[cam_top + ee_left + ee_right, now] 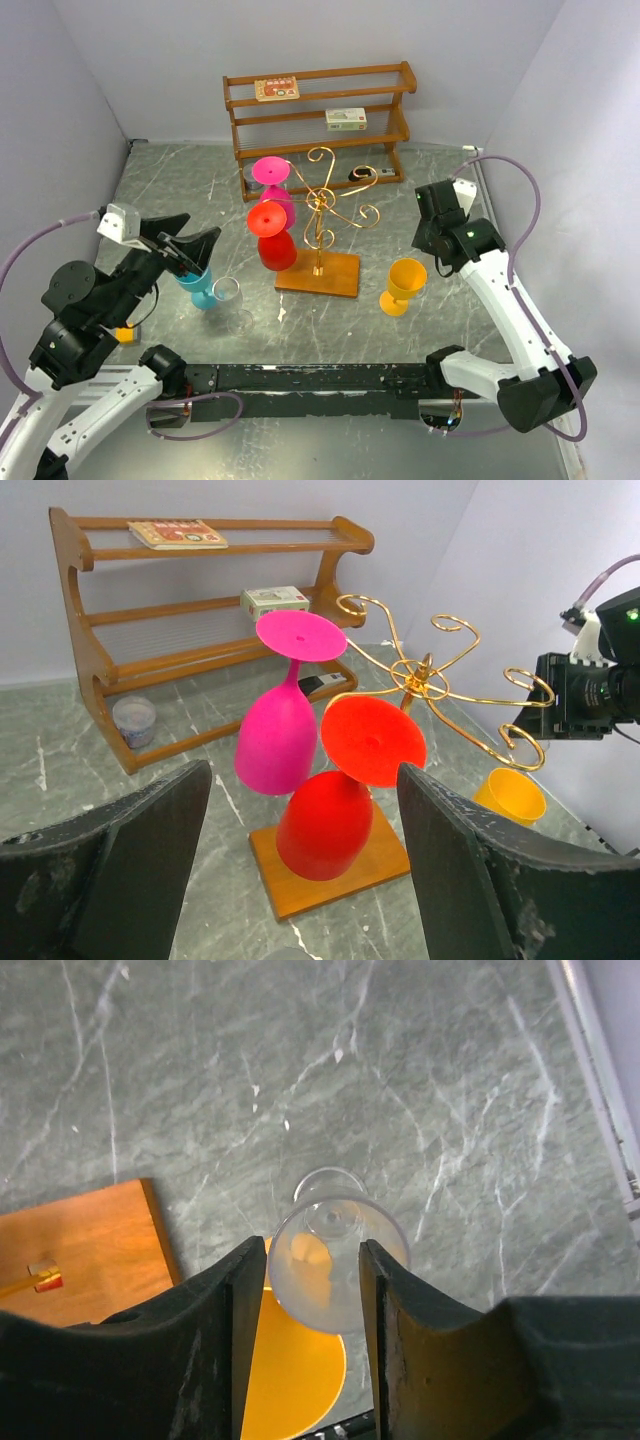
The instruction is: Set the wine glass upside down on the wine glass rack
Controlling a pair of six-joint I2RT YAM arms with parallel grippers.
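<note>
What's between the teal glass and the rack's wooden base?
A clear wine glass, upright beside the teal glass; then bare table up to the rack base. Top external view.

Wine glass rack (320, 205) mid-desk (170, 185), shelf (330, 76) behind it.
On the rack's left side, an upper hung glass (270, 171) sits above a lower hung glass (273, 238), both upside down. Left of the rack's base, the wine glass (230, 298) stands just right of a cup (200, 289); a goblet (403, 285) stands to the rack's right.
</note>
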